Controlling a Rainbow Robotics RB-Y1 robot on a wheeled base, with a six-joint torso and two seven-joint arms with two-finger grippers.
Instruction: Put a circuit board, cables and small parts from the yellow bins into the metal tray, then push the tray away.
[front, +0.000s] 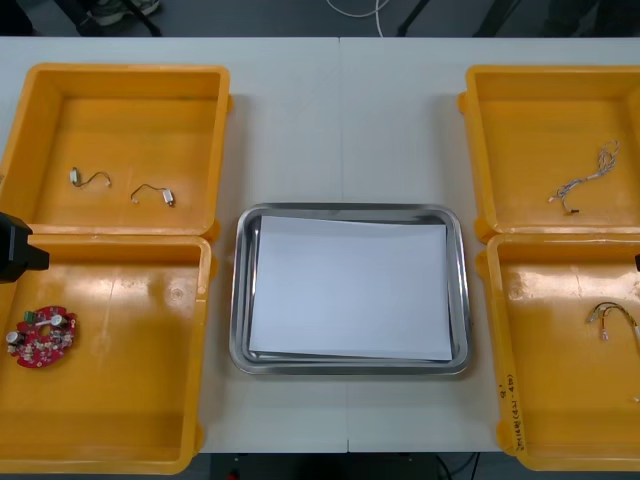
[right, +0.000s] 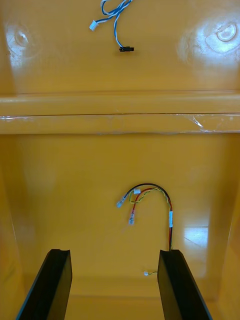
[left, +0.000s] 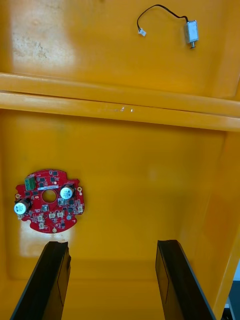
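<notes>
The left gripper (left: 112, 282) is hovering over the near left yellow bin (front: 110, 450), its black fingers (left: 52, 280) standing wide apart and holding nothing. A round red circuit board (left: 49, 201) is lying flat on that bin's floor, just ahead of one finger and off to its outer side rather than between the pair.

Across the table (front: 340, 100), the right gripper (right: 114, 285) is hanging over the near right yellow bin (front: 560, 440), its own two fingers likewise spread and empty. A red and yellow cable (right: 150, 200) is curling in an arch on the floor ahead of them, one strand running down to the tip of one finger.

Between the bins, the metal tray (front: 350, 211) is sitting at the table's middle, white inside.

Farther off, two small metal parts (front: 166, 197), each trailing a thin wire, are lying side by side but apart in the far left yellow bin (front: 120, 75). A twisted blue and white cable (front: 588, 180) is resting in the far right yellow bin (front: 540, 80).
</notes>
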